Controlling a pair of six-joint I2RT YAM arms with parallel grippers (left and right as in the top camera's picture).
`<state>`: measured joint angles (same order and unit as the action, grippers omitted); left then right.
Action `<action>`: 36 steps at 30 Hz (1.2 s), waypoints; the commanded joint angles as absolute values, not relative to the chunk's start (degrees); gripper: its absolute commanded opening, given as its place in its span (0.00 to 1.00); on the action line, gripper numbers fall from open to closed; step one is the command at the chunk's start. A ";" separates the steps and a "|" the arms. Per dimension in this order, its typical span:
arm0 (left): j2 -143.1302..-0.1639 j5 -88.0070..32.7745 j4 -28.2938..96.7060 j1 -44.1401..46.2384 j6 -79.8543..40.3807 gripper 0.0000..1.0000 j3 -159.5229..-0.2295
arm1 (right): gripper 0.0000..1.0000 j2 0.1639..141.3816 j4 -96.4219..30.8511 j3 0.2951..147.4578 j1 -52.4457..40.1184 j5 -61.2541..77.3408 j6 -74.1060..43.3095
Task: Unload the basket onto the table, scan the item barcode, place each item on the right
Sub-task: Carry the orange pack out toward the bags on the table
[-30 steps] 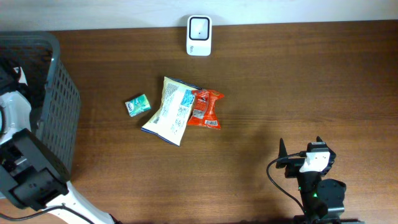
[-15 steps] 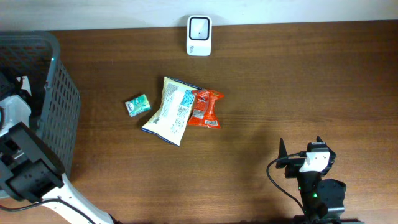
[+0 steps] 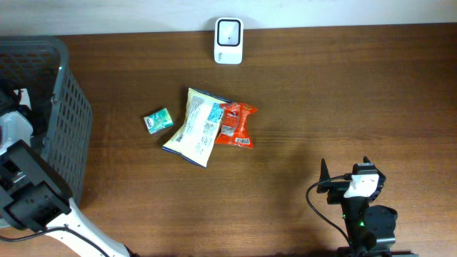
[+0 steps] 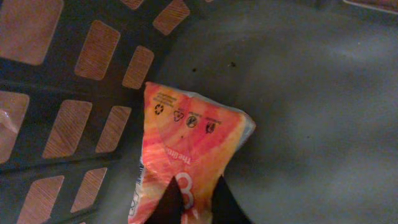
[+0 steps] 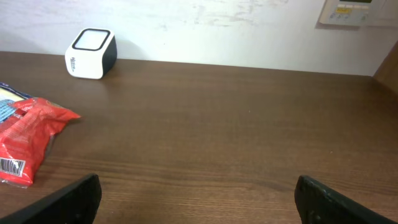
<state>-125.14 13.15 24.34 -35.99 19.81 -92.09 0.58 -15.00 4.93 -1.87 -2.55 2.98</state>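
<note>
Brown wood tabletop (image 3: 343,93) seen from overhead, with the white scanner (image 3: 228,41) sitting at the far edge around the middle. Mid-table there's a little cluster: a small green packet (image 3: 158,121) on the left, just beside it a white and yellow chip bag (image 3: 194,127), and a red packet (image 3: 235,124) touching the bag's right side. A grey mesh basket (image 3: 68,121) takes up the far left, and the left arm (image 3: 25,193) reaches down into it, so its jaws are hidden from up here. The right arm (image 3: 360,196) sits near the right corner, well apart from the cluster.

Left wrist view is where it gets interesting. It looks down at a slant into the basket, dark floor and slotted wall on the left. An orange-pink packet (image 4: 193,143) lies on the basket floor against the left wall, recycling symbols facing up. The left jaws are together, clamped on the near edge of that packet, and both dark fingers (image 4: 171,199) show at the bottom of the frame. No barcode that I can make out on this side.

Right wrist view looks low across the tabletop. The right jaws are wide apart, nothing between them, just bare wood. The scanner is far left by the wall, and the red packet lies at the left edge with a barcode on its near end, well apart from the jaws
</note>
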 commanded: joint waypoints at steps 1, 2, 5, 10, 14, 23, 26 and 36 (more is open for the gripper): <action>-126.61 11.77 25.32 -36.21 19.33 0.00 -91.83 | 0.99 0.40 -15.75 4.84 -2.24 -2.81 2.70; -126.19 11.77 25.32 -36.16 18.87 0.00 -92.03 | 0.98 0.40 -15.75 4.84 -2.24 -2.81 2.72; -122.26 11.73 25.32 -35.68 15.90 0.00 -93.21 | 0.98 0.40 -15.75 4.84 -2.24 -2.81 2.70; -111.83 11.31 25.32 -34.17 15.90 0.00 -94.19 | 0.98 0.40 -15.75 4.84 -2.24 -2.81 2.72; -102.21 10.20 26.26 -31.81 15.88 0.00 -94.19 | 0.98 0.40 -15.75 4.84 -2.24 -2.81 2.72; -87.85 9.82 29.87 -19.68 15.90 0.00 -94.19 | 0.99 0.40 -15.75 4.84 -2.24 -2.81 2.70; -87.88 9.85 32.34 -13.87 15.86 0.00 -94.06 | 0.98 0.43 -15.75 4.84 -2.24 -2.81 2.70; -96.14 9.82 43.88 1.80 8.56 0.00 -92.62 | 0.98 0.40 -15.75 4.84 -2.24 -2.81 2.70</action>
<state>-91.50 9.87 40.45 -1.23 13.17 -93.51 0.58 -14.98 4.93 -1.87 -2.55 2.98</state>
